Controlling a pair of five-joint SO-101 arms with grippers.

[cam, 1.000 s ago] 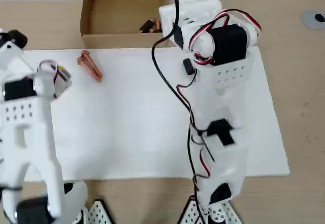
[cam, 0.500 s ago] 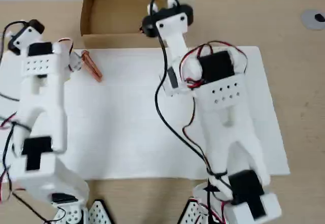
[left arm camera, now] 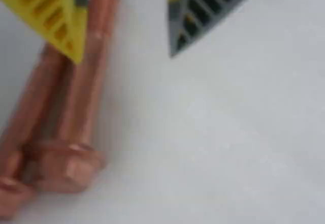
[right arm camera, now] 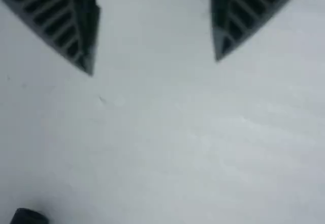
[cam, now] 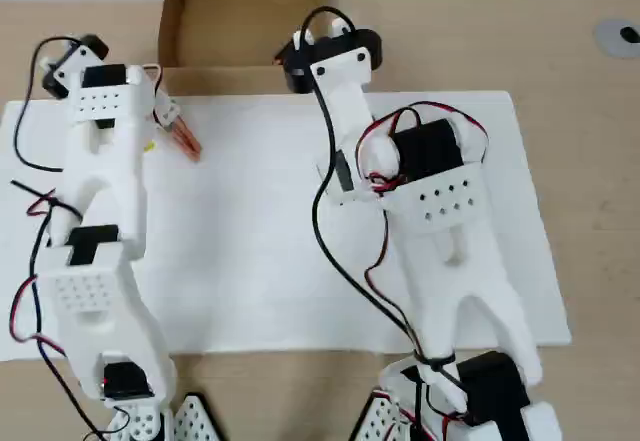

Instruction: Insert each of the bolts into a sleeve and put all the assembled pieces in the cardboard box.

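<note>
- The wooden bench [cam: 590, 141] carries everything. A grey round thing lies at its 2 o'clock edge.
- A white sheet [cam: 250, 251] covers the middle of the bench and is the work area.
- The cardboard box [cam: 235, 26] stands at 12 o'clock, touching the sheet's far edge. The floor that shows is bare. Its 4 o'clock corner is hidden by the right arm, so I cannot tell whether finished pieces lie there.
- The right claw [right arm camera: 153, 62] hangs over the sheet near the box, with jaws apart and nothing between them.
- The left claw [left arm camera: 124, 54] is at 10 o'clock, jaws apart, with its yellow finger over the copper pieces.
- A bolt [left arm camera: 68, 165] with a hexagonal head lies on the sheet beside a second copper piece [left arm camera: 23, 130]; they are touching. I cannot tell whether that one is a sleeve. I judge that joining and boxing this pair is not yet done.
</note>
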